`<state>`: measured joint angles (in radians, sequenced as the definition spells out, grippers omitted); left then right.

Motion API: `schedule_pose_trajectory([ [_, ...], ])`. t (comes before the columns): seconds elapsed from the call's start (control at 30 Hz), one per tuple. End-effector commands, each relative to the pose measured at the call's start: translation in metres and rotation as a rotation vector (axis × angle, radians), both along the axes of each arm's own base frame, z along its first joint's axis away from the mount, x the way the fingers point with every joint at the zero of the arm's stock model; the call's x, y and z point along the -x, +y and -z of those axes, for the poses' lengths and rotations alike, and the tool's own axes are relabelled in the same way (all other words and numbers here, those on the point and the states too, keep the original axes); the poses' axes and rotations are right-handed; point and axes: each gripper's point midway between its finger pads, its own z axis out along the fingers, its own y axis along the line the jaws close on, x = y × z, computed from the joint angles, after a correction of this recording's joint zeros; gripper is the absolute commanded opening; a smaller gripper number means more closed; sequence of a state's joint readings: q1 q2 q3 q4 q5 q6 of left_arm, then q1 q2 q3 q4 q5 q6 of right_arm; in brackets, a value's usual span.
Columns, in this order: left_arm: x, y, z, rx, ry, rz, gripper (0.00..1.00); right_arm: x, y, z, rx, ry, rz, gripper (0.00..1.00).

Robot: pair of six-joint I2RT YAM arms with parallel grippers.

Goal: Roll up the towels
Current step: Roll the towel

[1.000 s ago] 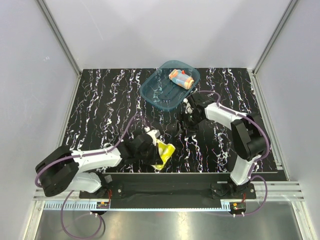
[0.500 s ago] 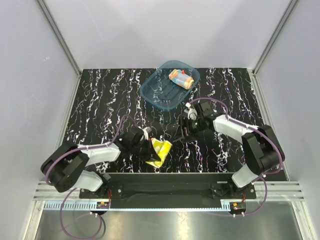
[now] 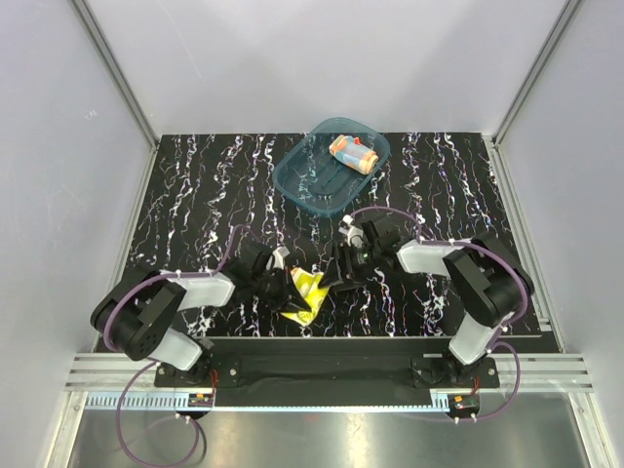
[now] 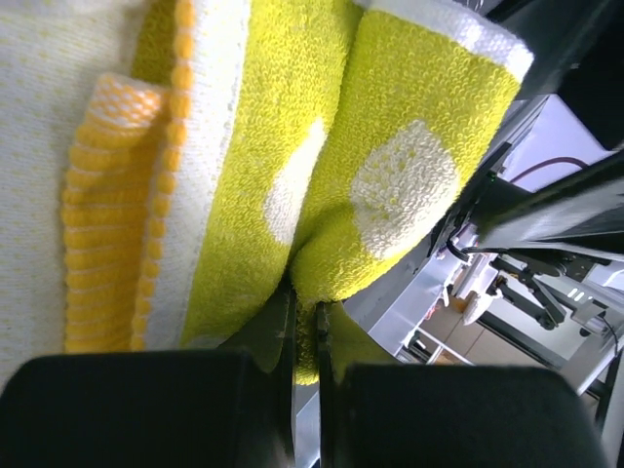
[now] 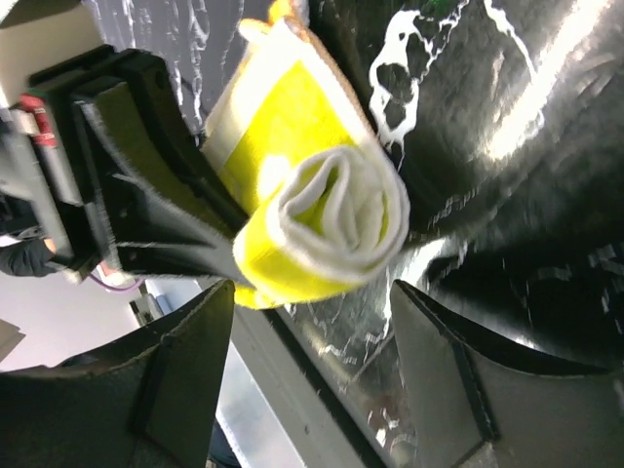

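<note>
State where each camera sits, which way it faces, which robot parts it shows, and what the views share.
Top external: above and behind the bases, looking down on the table, both arms, tub.
Left wrist: on the left gripper, looking along its own fingers, pinched on the yellow towel.
Right wrist: on the right gripper, open, facing the towel's rolled end and the left gripper.
Shared: the yellow towel, in all three.
</note>
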<state>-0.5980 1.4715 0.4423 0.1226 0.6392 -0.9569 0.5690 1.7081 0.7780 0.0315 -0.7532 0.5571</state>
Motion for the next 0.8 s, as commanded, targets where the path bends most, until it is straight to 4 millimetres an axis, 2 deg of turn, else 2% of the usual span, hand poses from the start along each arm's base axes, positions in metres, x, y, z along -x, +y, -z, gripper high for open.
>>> schedule_pose_trajectory([
  [0.0, 0.01, 0.02, 0.025, -0.085, 0.056, -0.016, 0.02, -0.002, 0.017, 0.002, -0.061, -0.032, -0.032, 0.72],
  [0.17, 0.011, 0.02, 0.026, -0.059, 0.072, -0.016, 0.02, -0.001, 0.024, 0.016, -0.054, -0.016, -0.036, 0.66],
  [0.2, 0.01, 0.021, 0.026, -0.057, 0.07, -0.019, 0.02, 0.0, 0.025, 0.018, -0.055, -0.015, -0.04, 0.61],
  [0.27, 0.011, 0.022, 0.026, -0.053, 0.076, -0.019, 0.02, 0.0, 0.027, 0.022, -0.054, -0.016, -0.045, 0.58],
  [0.47, 0.012, 0.024, 0.028, -0.04, 0.082, -0.022, 0.03, 0.002, 0.032, 0.027, -0.057, -0.01, -0.05, 0.38],
  [0.53, 0.011, 0.025, 0.028, -0.044, 0.075, -0.027, 0.06, 0.002, 0.033, 0.025, -0.059, -0.011, -0.05, 0.34],
  [0.57, 0.011, 0.026, 0.028, -0.046, 0.071, -0.028, 0.07, 0.003, 0.032, 0.023, -0.054, -0.006, -0.049, 0.28],
  [0.7, 0.006, 0.03, 0.024, -0.075, 0.027, -0.044, 0.27, 0.001, 0.029, 0.024, -0.005, 0.014, -0.034, 0.22],
  [0.77, 0.007, 0.036, 0.026, -0.123, 0.019, -0.052, 0.32, -0.001, 0.026, 0.026, 0.042, 0.03, -0.021, 0.2],
])
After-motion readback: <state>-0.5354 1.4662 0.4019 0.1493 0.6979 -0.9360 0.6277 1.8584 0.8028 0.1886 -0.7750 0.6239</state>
